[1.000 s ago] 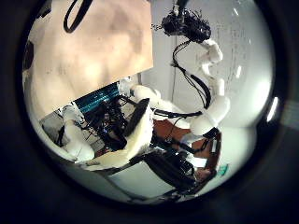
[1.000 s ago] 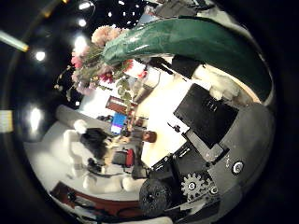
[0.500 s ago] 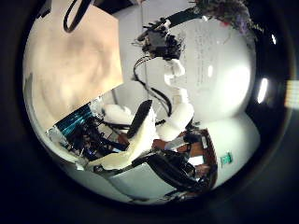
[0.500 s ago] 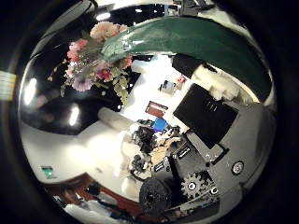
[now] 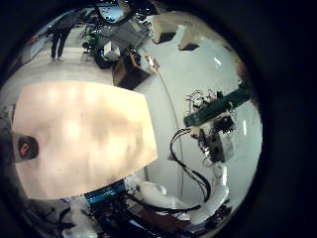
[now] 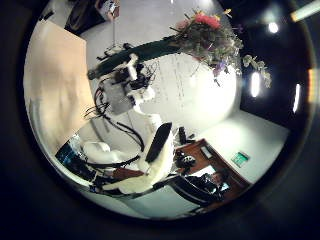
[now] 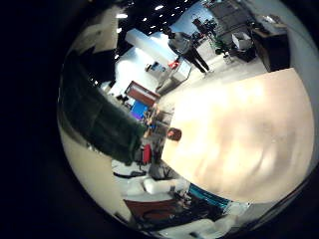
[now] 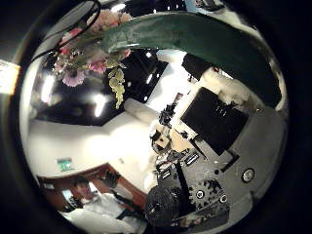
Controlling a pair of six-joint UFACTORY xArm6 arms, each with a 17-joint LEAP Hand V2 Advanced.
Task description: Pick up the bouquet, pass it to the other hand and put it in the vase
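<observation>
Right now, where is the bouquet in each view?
Left little finger view: bouquet held in the right hand, beside the table.
Left thumb view: flowers beyond the right hand.
Right little finger view: green wrap close by.
Right thumb view: wrap close, flowers beyond.
Landmark: table, except right thumb view.

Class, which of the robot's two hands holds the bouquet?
The right hand: the bouquet and its green wrap run close across its palm view, while the left hand holds nothing.
</observation>
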